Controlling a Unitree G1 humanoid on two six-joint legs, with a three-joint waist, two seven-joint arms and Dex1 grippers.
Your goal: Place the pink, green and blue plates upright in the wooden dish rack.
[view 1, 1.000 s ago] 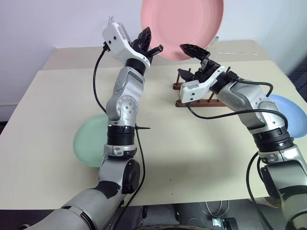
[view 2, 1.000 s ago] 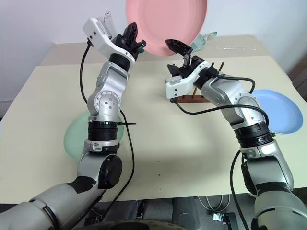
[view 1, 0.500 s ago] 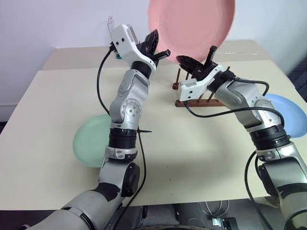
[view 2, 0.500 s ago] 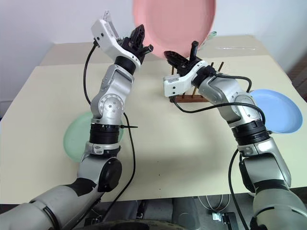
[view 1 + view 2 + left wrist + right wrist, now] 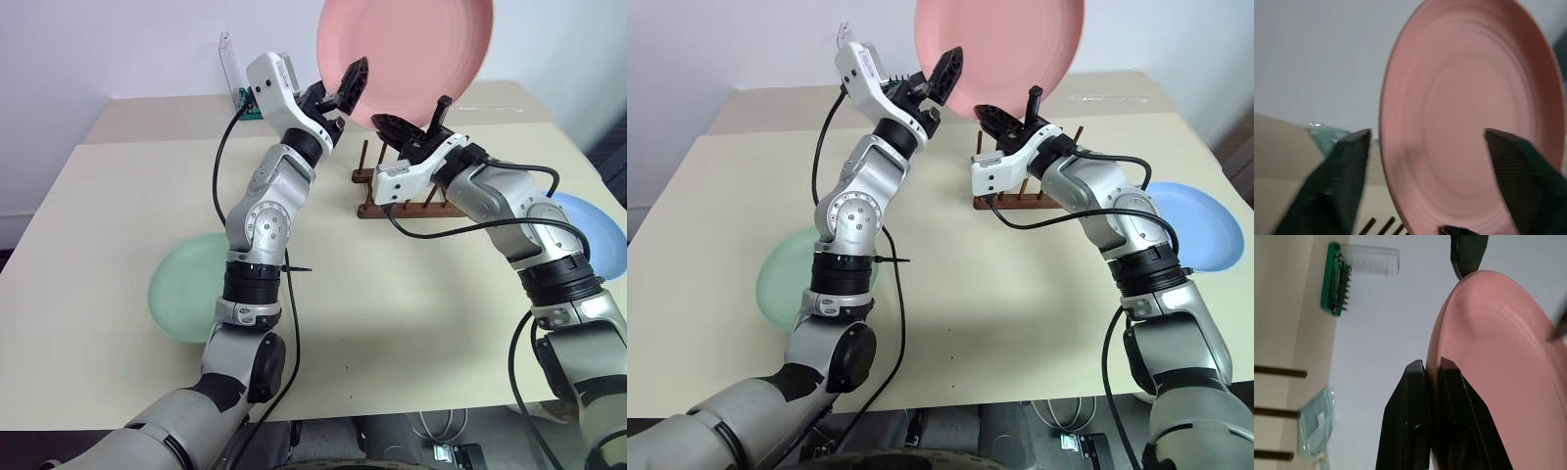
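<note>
Left eye view, pink plate (image 5: 407, 54): held upright in the air, above the far end of the table (image 5: 118, 245), face toward the camera, over the wooden dish rack (image 5: 397, 196).
Right gripper (image 5: 1432, 377): clenched on the lower rim of the pink plate; in the right wrist view the two black fingers (image 5: 1410, 421) pinch the rim between them.
Left gripper (image 5: 338, 93): released, its fingers spread wide; one finger stands at the plate's left edge. In the left wrist view the fingers (image 5: 1342, 176) stand apart on either side of the plate's face; whether either touches the plate I cannot tell.
Wooden dish rack: dark reddish-brown, on the table just below the right gripper, pegs upright, with no plate in it.
Green plate (image 5: 186, 284): flat on the table at the robot's left, partly hidden behind the left arm, well apart from the rack.
Blue plate (image 5: 598, 230): flat at the table's right edge, behind the right arm.
Bit holder (image 5: 1337, 276): green, with a clear lid, at the table's far edge by the wall.
Clear packet (image 5: 1315, 428): lies on the far table beyond the rack.
Writing: no brand or label can be read on any item.
</note>
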